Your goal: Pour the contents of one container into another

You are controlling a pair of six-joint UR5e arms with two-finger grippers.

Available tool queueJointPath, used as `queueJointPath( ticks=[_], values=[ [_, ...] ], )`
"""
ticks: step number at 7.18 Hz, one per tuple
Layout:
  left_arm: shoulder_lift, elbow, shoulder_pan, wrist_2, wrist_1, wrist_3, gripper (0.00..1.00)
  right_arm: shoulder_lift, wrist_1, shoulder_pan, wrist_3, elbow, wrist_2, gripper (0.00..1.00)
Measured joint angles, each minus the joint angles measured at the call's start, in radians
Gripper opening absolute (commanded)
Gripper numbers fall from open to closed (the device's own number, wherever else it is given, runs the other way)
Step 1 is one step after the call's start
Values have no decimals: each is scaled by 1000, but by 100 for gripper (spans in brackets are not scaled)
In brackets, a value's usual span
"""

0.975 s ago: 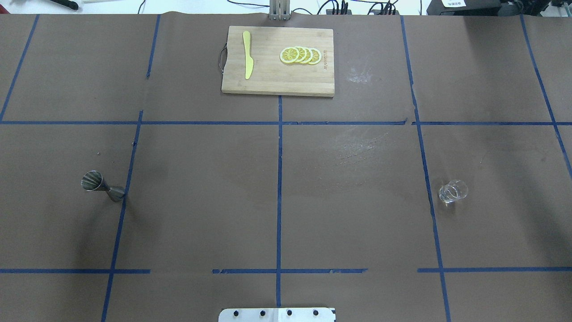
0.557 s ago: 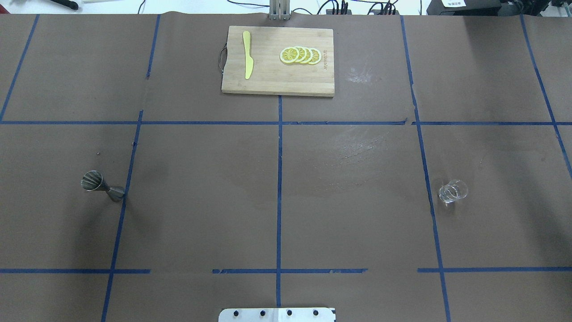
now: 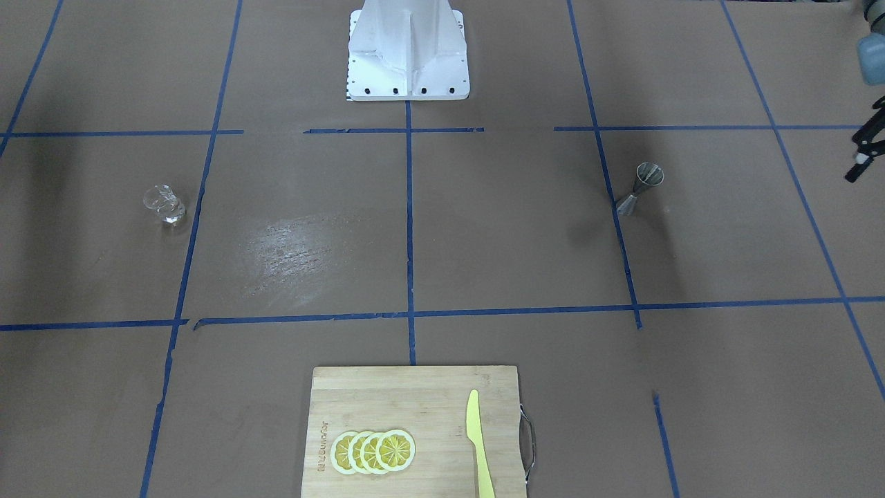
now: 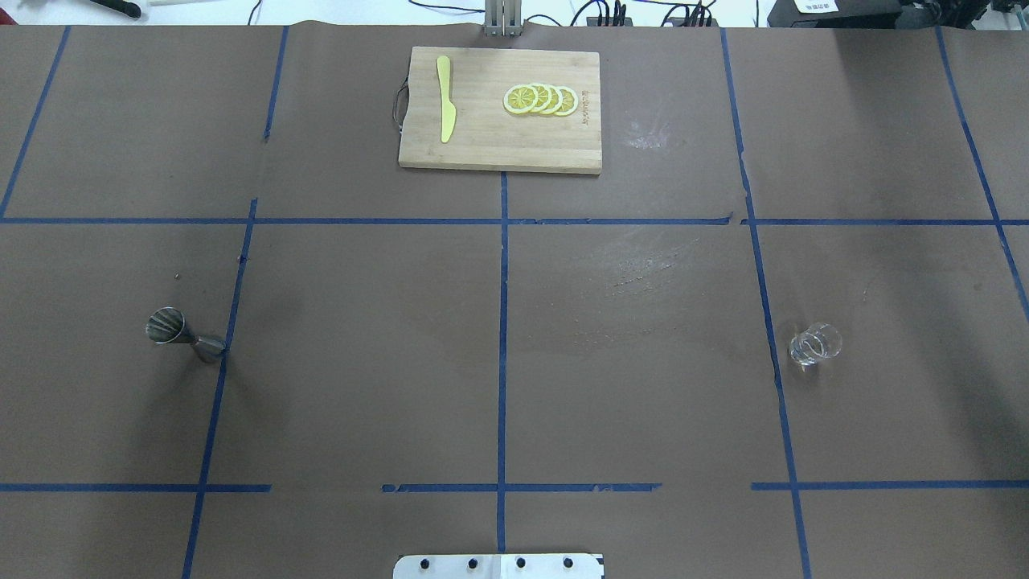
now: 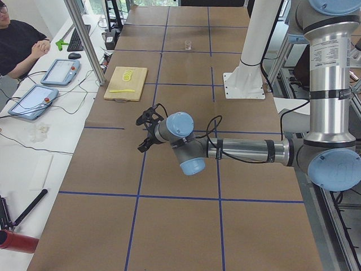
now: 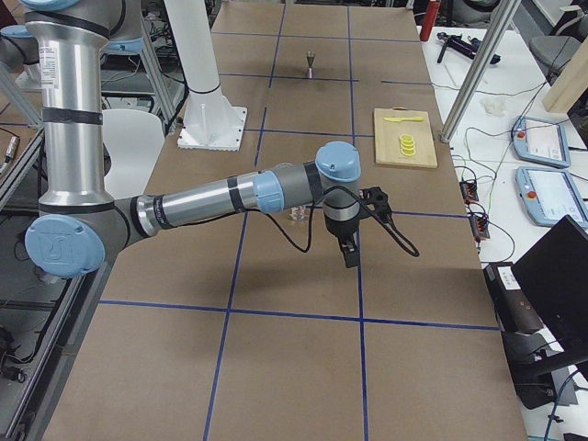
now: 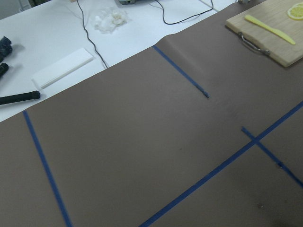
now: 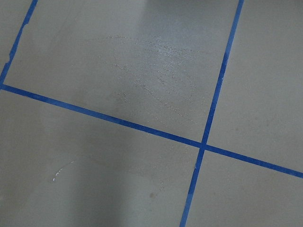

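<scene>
Jigger (image 4: 186, 337), steel, stands upright at 9 o'clock on the counter (image 4: 362, 322), foot touching a blue tape line (image 4: 211, 418). Left pincer (image 5: 144, 144) hangs above the counter farther out toward 9 o'clock, well apart from it; it is spread open. Cutting board (image 4: 500, 141) at 12 o'clock carries a yellow knife (image 4: 444, 98) and lemon slices (image 4: 540, 100). Glass cup (image 4: 814, 346) sits upright at 3 o'clock. Right pincer (image 6: 350, 255) hovers beyond it toward 3 o'clock; it is spread open too.
</scene>
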Motion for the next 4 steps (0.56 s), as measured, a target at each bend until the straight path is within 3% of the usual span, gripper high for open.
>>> queueJointPath(
  ticks=[2,4],
  values=[
    [8,-12,183,208,-165,-228,100,-7,0,0,-1,0,-1,100],
    [65,-68,286,367,-268,-321,100,-11,0,0,0,2,-1,100]
  ],
)
